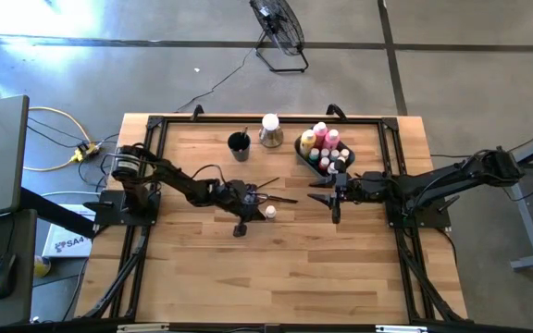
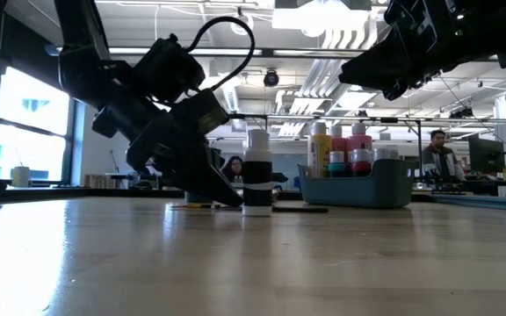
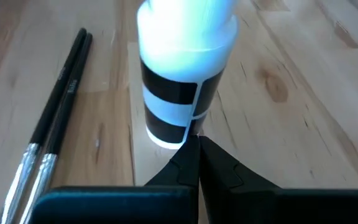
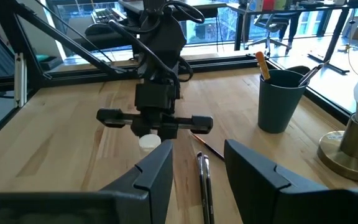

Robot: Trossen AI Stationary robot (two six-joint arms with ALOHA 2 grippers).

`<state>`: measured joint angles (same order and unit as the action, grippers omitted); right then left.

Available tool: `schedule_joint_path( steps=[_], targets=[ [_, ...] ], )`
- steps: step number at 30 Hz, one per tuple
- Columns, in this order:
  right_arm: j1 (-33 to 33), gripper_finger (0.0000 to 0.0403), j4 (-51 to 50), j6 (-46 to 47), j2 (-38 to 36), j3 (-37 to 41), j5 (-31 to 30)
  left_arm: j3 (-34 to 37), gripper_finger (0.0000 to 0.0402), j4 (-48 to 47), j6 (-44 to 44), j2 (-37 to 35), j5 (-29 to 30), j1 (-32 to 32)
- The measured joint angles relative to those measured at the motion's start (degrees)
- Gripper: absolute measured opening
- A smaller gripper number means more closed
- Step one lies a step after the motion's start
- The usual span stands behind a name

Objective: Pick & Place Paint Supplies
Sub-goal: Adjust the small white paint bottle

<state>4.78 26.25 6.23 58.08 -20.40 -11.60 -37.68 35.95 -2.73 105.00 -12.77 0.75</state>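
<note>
A small bottle (image 3: 182,81) with black and white bands and a white cap (image 1: 269,212) stands upright on the wooden table (image 1: 202,268), near its middle. My left gripper (image 3: 197,146) is shut and slants down, its fingertips at the bottle's foot on the left side (image 2: 227,195). Two thin dark-handled brushes (image 3: 58,112) lie flat beside the bottle (image 1: 281,194). My right gripper (image 4: 197,171) stands open above the table to the right (image 1: 335,200), with nothing between its fingers; the brushes (image 4: 202,174) lie on the table below it. My left gripper's shut fingertips (image 3: 188,155) stand right at the bottle's lower wall (image 3: 188,127), coming at it slanting down from the table's left. Whether they touch it, I cannot tell. The bottle stands upright on the table.
A grey-blue bin (image 1: 305,155) at the far right holds several pink, yellow and teal bottles (image 2: 348,149). A dark round cup (image 1: 239,143) with a brush in it and a white-topped stand (image 1: 269,129) are at the far edge. People sit in the room beyond.
</note>
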Motion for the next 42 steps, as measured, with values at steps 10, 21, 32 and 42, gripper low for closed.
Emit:
schedule_joint_path(
  steps=[10, 21, 32, 42],
  targets=[
    [0.0, 0.0138, 0.0, 0.0, 0.0, 0.0, 0.0, -1.8, 0.0000, 0.3, -0.3, 1.0, 0.3, 0.0],
    [0.0, 0.0138, 0.0, 0.0, 0.0, 0.0, 0.0, -1.8, 0.0000, 1.3, -0.4, 1.0, 1.3, 0.0],
    [0.0, 0.0138, 0.0, 0.0, 0.0, 0.0, 0.0, -1.8, 0.0000, 1.7, -0.4, 1.0, 1.3, 0.0],
    [0.0, 0.0138, 0.0, 0.0, 0.0, 0.0, 0.0, -1.8, 0.0000, 1.7, -0.4, 1.0, 1.3, 0.0]
  ],
)
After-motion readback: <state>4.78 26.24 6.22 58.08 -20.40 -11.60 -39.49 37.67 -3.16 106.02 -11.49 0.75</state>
